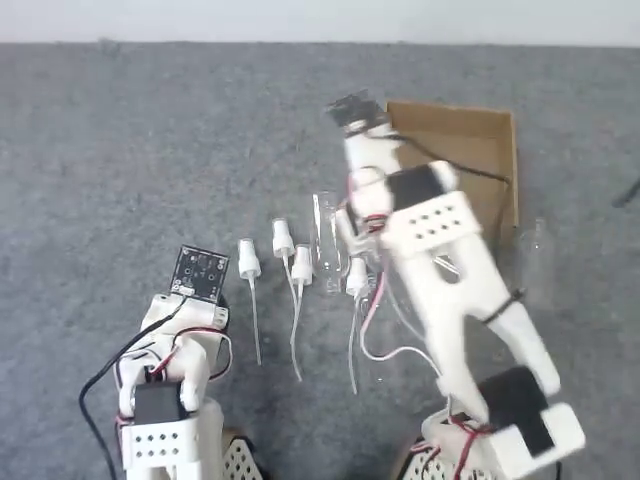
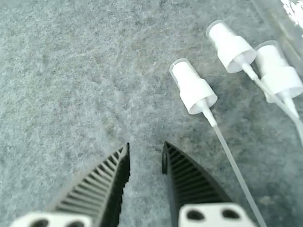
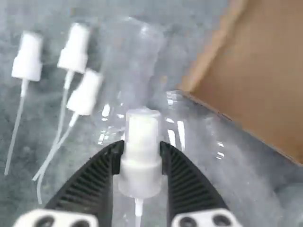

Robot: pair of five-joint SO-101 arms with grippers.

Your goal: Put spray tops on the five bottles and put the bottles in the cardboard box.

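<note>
High view: three loose spray tops (image 1: pixel 283 240) lie on carpet (image 1: pixel 120 150) beside a clear bottle (image 1: pixel 326 245) on its side, cardboard box (image 1: pixel 490 140) beyond. Left wrist view: left gripper (image 2: pixel 146 147) empty, narrow gap, near one top. Right wrist view: right gripper (image 3: pixel 140 147) clamps a fourth spray top (image 3: pixel 140 127) above the bottle. Suggest aligning the stem with the neck before lowering.

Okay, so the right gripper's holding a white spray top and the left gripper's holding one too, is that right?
Not quite. The right gripper does hold a white spray top, but the left gripper holds nothing: the left wrist view shows its jaws open over bare carpet, apart from the nearest loose spray top.
</note>
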